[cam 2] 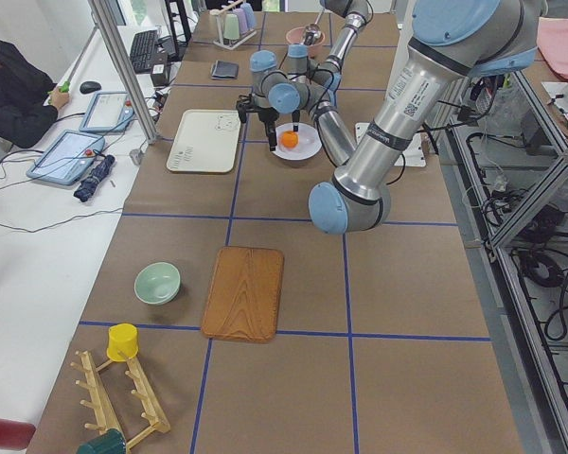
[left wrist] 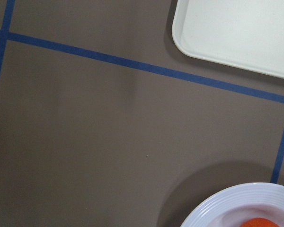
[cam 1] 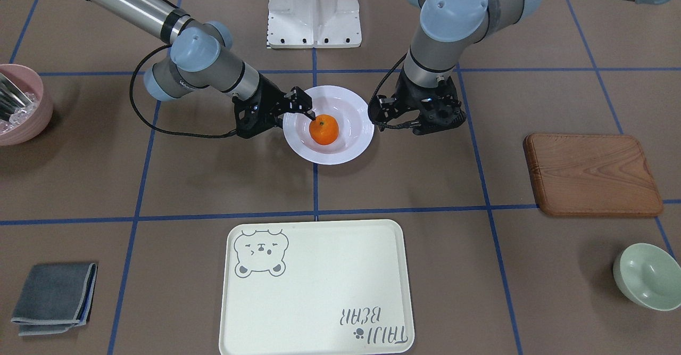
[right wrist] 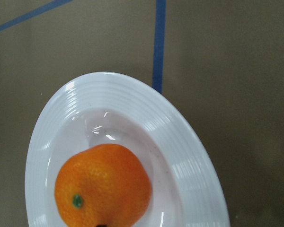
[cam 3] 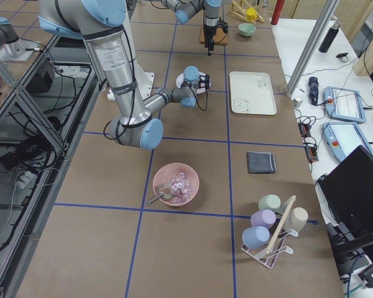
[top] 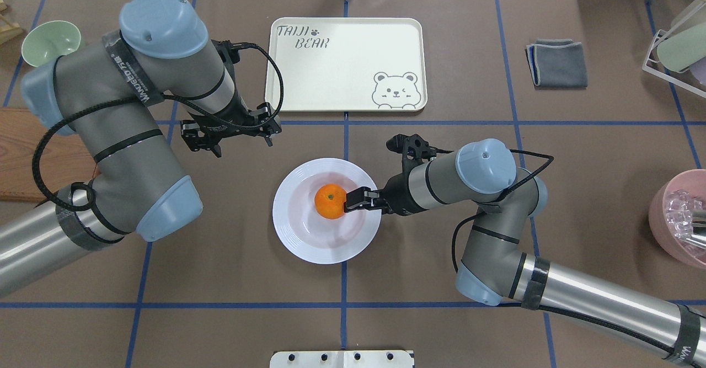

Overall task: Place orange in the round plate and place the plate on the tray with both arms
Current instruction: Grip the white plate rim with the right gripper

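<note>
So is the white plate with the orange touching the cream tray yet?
Apart. The overhead view shows bare brown table and a blue tape line between the round plate and the tray.

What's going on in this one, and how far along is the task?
The orange already sits in the round plate, which rests on the table, short of the tray. The right gripper has its open fingers astride the plate's rim; it does not grip it yet. The left gripper hovers open beside the plate, holding nothing. The plate is not yet on the tray.
</note>
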You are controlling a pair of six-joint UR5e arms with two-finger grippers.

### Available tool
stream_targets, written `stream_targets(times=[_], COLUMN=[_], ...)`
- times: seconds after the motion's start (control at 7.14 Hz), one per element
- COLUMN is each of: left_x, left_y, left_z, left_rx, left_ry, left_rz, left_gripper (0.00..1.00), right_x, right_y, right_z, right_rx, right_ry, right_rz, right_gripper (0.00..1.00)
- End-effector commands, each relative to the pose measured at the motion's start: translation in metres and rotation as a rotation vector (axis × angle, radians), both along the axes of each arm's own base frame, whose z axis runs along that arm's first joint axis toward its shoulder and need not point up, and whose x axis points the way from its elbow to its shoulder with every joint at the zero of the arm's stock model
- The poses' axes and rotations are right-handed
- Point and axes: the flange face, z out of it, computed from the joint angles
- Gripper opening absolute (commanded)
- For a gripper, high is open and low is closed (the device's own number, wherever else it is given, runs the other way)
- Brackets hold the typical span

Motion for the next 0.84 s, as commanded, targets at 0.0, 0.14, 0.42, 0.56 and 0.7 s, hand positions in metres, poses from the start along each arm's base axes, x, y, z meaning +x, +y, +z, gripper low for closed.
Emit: stream_targets(times=[0.0,0.14,0.42,0.56,0.7], left_x=[0.0,0.0,-0.022,-0.036,-0.05], left_y=[0.0,0.0,-0.015,-0.02,-0.024], left_z=[0.0,0.0,-0.003,-0.004,0.004], left_rx=[0.0,0.0,0.014,0.048,0.045], left_ry=[0.0,0.0,0.003,-0.005,-0.037], left_rz=[0.0,0.0,-0.024,0.001,0.011], left_gripper=[0.98,0.98,0.98,0.98,0.98], right_x=[0.002,0.003,0.008,0.011,0.014], right_y=[-0.001,-0.002,-0.005,-0.007,-0.008], right_z=[-0.003,-0.004,-0.009,-0.01,-0.013], right_rx=[0.007,0.008,0.015,0.021,0.029], right_ry=[-0.013,-0.015,-0.028,-0.042,-0.057], right_rz=[0.002,0.005,0.011,0.016,0.021], right_gripper=[0.36,0.26,0.13,0.08,0.0])
